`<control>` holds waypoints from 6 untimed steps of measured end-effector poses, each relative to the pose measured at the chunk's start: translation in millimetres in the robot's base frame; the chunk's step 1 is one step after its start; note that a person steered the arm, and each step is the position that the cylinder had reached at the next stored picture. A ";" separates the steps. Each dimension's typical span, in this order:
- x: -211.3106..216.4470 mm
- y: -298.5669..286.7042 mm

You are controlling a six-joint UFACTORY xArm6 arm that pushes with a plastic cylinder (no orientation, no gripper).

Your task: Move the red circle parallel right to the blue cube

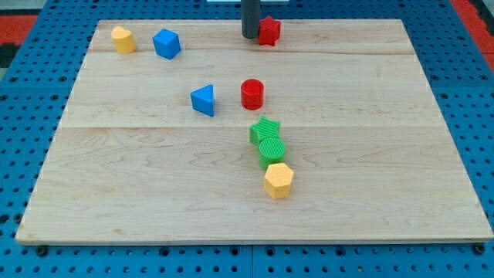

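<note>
My tip (251, 36) is resting bare at the view's top, touching the left side of a red block (269, 31). The red circle (252, 94) is sitting mid-board, well below-right of the blue cube (167, 43), just right of a blue triangle (204, 100).

Our rod comes straight down from the view's top edge, dark and upright, only its lower stretch in shot. My tip (251, 37) sits near the top of the view, just right of centre.
</note>
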State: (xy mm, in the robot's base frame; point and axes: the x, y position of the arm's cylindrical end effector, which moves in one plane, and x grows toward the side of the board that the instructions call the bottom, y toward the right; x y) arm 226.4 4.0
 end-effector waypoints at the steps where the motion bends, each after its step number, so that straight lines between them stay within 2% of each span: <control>1: 26.4 -24.5; 3: 91.7 -115.1; 4: 126.5 -121.2; 5: 160.1 -58.1; 6: 165.0 -27.0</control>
